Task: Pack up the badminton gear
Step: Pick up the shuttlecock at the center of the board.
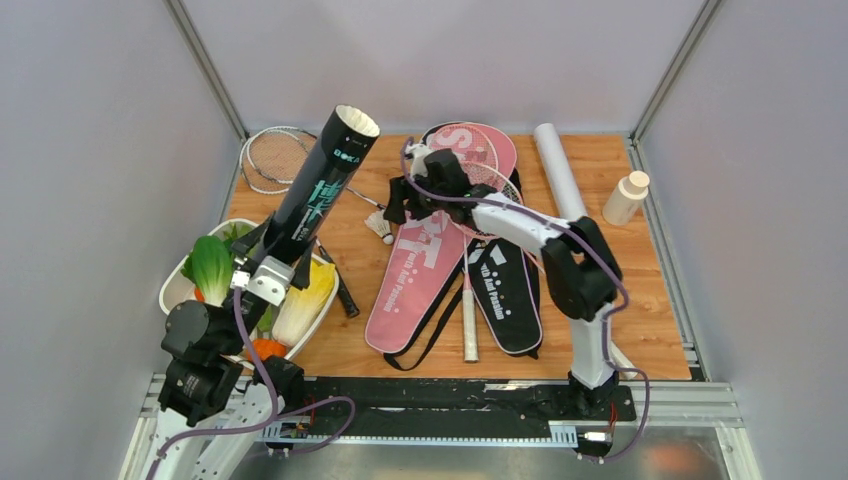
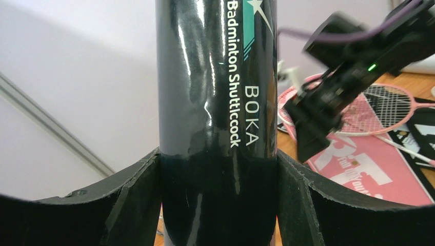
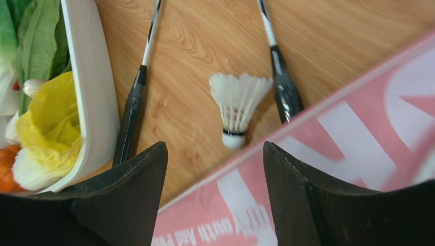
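Left pincer (image 1: 272,262) gripped black tube (image 1: 325,175) tilted toward one o'clock, right pincer (image 3: 215,148) gaped near shuttlecock (image 3: 237,105), arm stretched over pink bag (image 3: 359,154).

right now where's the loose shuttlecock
Top view: the white feather shuttlecock lies on the wooden table left of centre, between the black shuttlecock tube in the left pincer and the pink racket bag, just ahead of the open right pincer.

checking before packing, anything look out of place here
The white tray of vegetables at the left does not fit among badminton gear. One shuttlecock lies loose beside the pink bag, outside the black tube the left gripper holds tilted.
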`<state>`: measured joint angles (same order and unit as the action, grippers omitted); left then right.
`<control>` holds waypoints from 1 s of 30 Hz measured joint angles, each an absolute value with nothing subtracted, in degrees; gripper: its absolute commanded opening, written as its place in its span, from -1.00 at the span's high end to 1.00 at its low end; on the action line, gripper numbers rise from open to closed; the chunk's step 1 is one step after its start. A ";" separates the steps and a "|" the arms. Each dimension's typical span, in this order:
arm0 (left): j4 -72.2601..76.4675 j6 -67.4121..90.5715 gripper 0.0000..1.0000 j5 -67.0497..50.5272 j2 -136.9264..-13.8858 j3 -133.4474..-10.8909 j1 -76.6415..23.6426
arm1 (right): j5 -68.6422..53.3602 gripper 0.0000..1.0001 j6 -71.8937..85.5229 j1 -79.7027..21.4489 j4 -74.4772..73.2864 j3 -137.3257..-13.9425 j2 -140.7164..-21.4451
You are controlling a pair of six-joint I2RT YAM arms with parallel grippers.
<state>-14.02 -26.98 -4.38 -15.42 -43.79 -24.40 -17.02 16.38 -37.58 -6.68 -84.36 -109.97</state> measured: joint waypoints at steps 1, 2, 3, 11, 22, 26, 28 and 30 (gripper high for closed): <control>-14.04 -26.28 0.83 -4.78 -15.25 -43.79 -24.40 | -17.72 -0.43 15.25 -38.46 -7.22 -87.90 -113.97; -14.06 -25.65 0.83 -5.19 -15.11 -43.79 -24.40 | -18.44 -0.44 14.31 -39.24 -7.33 -91.02 -117.45; -14.11 -24.99 0.83 -5.61 -14.94 -43.79 -24.40 | -19.07 -0.46 13.41 -39.92 -7.42 -93.86 -120.38; -14.35 -22.52 0.83 -8.16 -13.17 -43.79 -24.40 | -19.94 -0.59 8.97 -42.87 -8.14 -111.07 -134.80; -15.66 -22.48 0.83 -9.58 -12.82 -43.79 -24.40 | -20.29 -0.47 2.83 -42.09 -13.06 -115.72 -141.97; -15.66 -22.59 0.83 -10.13 -12.82 -43.79 -24.40 | -21.65 -0.37 0.19 -41.65 -14.81 -114.65 -140.35; -15.68 -22.61 0.83 -10.24 -12.82 -43.79 -24.40 | -22.31 -0.18 -0.99 -41.41 -15.99 -114.32 -139.17; -15.68 -22.63 0.83 -10.26 -12.82 -43.77 -24.40 | -22.96 0.06 -2.35 -41.25 -17.23 -113.54 -137.38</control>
<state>-15.68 -22.63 -10.26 -12.82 -43.77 -24.40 -22.96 -2.35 -41.25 -17.23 -113.54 -137.38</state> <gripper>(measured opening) 0.755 0.606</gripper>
